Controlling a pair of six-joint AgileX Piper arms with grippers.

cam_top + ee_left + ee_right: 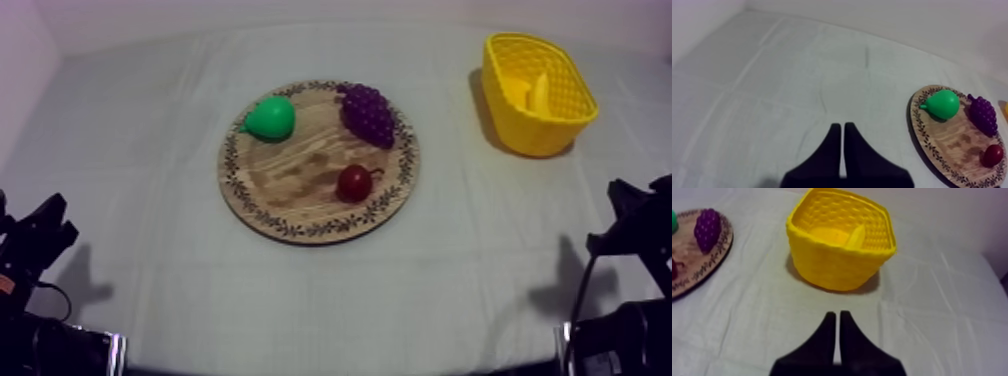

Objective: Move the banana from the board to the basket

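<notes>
Where the banana [538, 90] [857, 235] lies, inside the yellow basket [535, 138] [832, 265] at the far right of the grey-white cloth [150, 150], it is seen as a smooth, pale yellow, curved form leaning against the inner wall with one end raised towards the rim. The basket is shown as a tub with rounded corners, its walls moulded in an open, honeycomb-like weave. It stands upright, well apart from the round wooden board [300, 180] [957, 142] [687, 263].

The board is flat, with grain visible across its face and a dark leaf-like pattern around its rim. Three toy fruits are carried on it, none touching another:
- a glossy green pear [270, 118] [943, 104], set at the far left with its narrow end turned to the rim
- a bunch of grapes [368, 112] [983, 115] [707, 229], built of small purple beads, set at the far right
- a small red fruit [354, 183] [992, 155], shiny and thin-stemmed, set towards the near right rim

The left gripper [40, 235] [839, 125] is held low at the near left. Its black fingers are pressed together into a narrow wedge, closed on no object, over bare creased cloth beside the board. The right gripper [635, 215] [837, 314] is closed in the same way at the near right and is pointed at the basket, with bare cloth lying between them.
</notes>
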